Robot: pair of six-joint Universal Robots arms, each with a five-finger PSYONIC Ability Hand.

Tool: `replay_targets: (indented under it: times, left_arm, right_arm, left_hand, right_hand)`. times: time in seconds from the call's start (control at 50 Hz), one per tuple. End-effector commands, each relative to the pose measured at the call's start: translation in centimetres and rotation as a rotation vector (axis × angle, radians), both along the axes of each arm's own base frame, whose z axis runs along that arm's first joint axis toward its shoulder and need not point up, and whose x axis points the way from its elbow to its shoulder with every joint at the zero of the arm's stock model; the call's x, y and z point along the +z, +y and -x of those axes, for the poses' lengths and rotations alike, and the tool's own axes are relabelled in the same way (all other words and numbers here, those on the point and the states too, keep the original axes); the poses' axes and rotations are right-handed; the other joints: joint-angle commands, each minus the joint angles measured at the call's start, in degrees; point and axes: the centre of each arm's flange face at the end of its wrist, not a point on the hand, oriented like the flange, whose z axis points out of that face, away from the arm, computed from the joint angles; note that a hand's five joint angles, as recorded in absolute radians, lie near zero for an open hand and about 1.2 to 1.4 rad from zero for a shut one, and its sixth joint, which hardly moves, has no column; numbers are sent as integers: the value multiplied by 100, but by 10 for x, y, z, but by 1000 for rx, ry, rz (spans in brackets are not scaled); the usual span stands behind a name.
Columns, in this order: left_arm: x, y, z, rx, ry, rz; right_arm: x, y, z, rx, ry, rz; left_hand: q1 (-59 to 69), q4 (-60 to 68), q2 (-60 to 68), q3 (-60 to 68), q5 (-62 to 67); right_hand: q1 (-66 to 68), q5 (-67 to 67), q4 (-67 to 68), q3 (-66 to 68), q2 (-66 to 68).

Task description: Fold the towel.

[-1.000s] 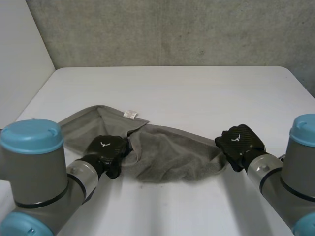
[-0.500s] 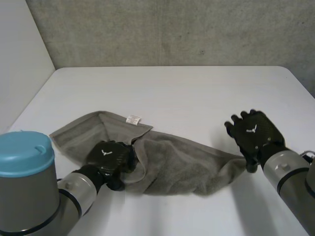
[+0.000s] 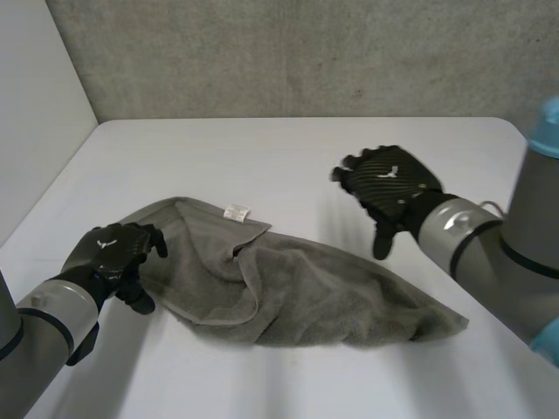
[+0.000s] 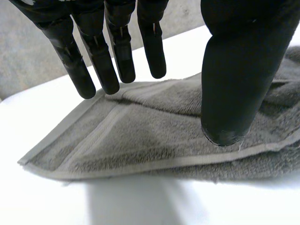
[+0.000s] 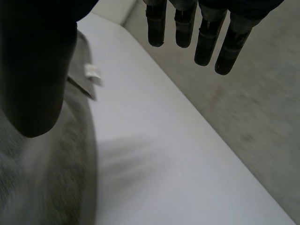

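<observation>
A grey towel [image 3: 306, 292] lies crumpled and partly doubled over on the white table [image 3: 288, 157], its white label [image 3: 236, 211] facing up near the far edge. My left hand [image 3: 109, 251] hovers at the towel's left end, open, with its fingers over the hemmed corner and nothing held. In the left wrist view its fingers [image 4: 112, 56] hang straight above the towel [image 4: 154, 126]. My right hand [image 3: 393, 182] is raised beyond the towel's far edge, open and empty. In the right wrist view its thumb [image 5: 33, 70] is over the towel [image 5: 56, 187], near the label [image 5: 92, 71].
A grey concrete wall [image 3: 306, 52] stands behind the table's far edge, and a pale panel [image 3: 35, 105] runs along the left side. Bare table surface lies beyond the towel and in front of it.
Both hands have opened and let go of the towel. The left hand drew back to the left end; the right hand lifted and moved far and leftward. The towel settled, stretching to the right.
</observation>
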Motion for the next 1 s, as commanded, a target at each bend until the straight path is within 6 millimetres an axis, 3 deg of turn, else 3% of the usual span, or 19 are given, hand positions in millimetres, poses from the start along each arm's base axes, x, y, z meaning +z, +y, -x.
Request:
replay_targets:
  times: [0.02,0.2,0.42,0.8,1.0]
  left_arm:
    - [-9,-9,-9,-2,20,-36]
    - [-20,-29,-20,-72,108,-103]
    - [-37,-38,-27,-107,134,-163]
    - [-54,-49,-30,-177,-22,-88]
    - [-56,-54,-30,-177,-27,-64]
  right_arm:
    - [-15,0,-36,215,-20,-39]
    - [-53,7,-73,409,60,-31]
    - [-91,18,-92,542,218,80]
    - [-113,20,-102,595,289,144]
    - [-105,23,-108,614,290,191]
  left_hand:
    - [360,365,372,371,393]
    - [360,365,372,371,393]
    - [393,399,405,405,427]
    - [460,466,472,472,494]
    - [1066,1072,1078,1078,1100]
  right_hand:
    - [40,40,-125,-31,-60]
    - [681,681,516,610,581]
    - [900,900,735,829,800]
    - [1523,1523,1358,1452,1423]
    - [1456,1455,1291,1385,1356]
